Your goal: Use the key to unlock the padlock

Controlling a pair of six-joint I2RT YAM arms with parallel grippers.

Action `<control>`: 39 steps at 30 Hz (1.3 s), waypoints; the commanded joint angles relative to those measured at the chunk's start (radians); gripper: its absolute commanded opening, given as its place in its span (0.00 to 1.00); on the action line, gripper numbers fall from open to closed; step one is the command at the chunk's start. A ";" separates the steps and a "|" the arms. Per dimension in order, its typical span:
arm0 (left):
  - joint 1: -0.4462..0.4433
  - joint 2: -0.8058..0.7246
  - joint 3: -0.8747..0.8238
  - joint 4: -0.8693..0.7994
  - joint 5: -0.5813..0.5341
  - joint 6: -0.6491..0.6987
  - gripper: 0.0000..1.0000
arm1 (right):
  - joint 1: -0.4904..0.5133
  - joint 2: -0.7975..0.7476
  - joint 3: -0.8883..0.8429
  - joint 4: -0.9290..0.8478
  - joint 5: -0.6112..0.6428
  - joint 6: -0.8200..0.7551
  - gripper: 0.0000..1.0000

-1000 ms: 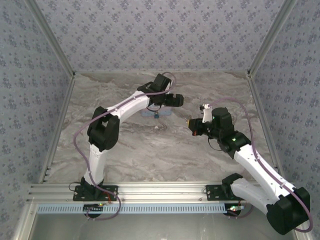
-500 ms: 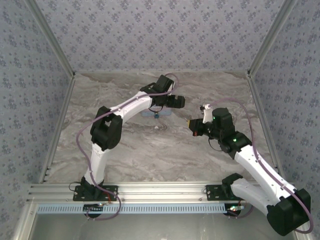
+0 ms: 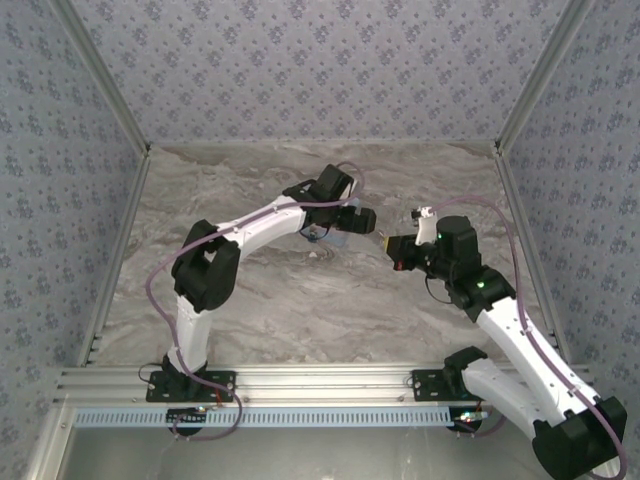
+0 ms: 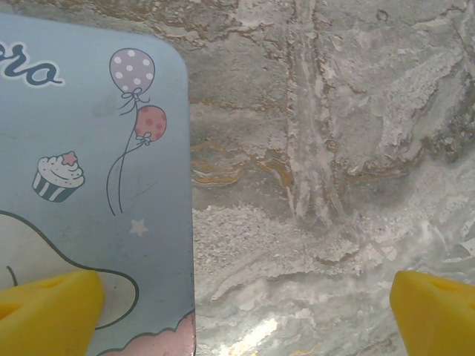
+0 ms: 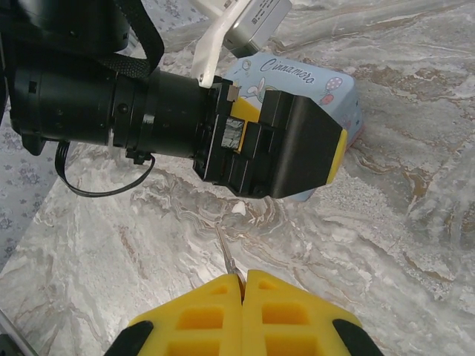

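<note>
My right gripper [image 5: 243,278] is shut on a thin silver key [image 5: 226,256], whose blade sticks out past the yellow fingertips toward the marble table. In the top view the right gripper [image 3: 387,244] sits just right of my left gripper [image 3: 348,222]. The left gripper [image 4: 241,315] is open, one yellow fingertip [image 4: 46,310] over the light-blue cartoon tin [image 4: 89,170], the other [image 4: 434,311] over bare marble. In the right wrist view its black housing [image 5: 286,148] hangs just ahead of the key. The padlock is hidden under the left arm.
The cartoon tin [image 5: 330,89] lies on the marble table [image 3: 300,300] under the left gripper, near the middle [image 3: 338,236]. Patterned walls [image 3: 300,70] with metal corner posts close in the back and both sides. A metal rail [image 3: 320,385] runs along the near edge.
My left gripper has swung right and nearer, now covering part of the tin and the spot where the padlock showed. The right arm shifted slightly right, key still pinched.
</note>
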 commanded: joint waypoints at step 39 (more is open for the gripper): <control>0.243 -0.584 -0.858 0.562 0.170 0.057 0.99 | 0.077 0.181 -0.103 0.310 -0.064 0.091 0.05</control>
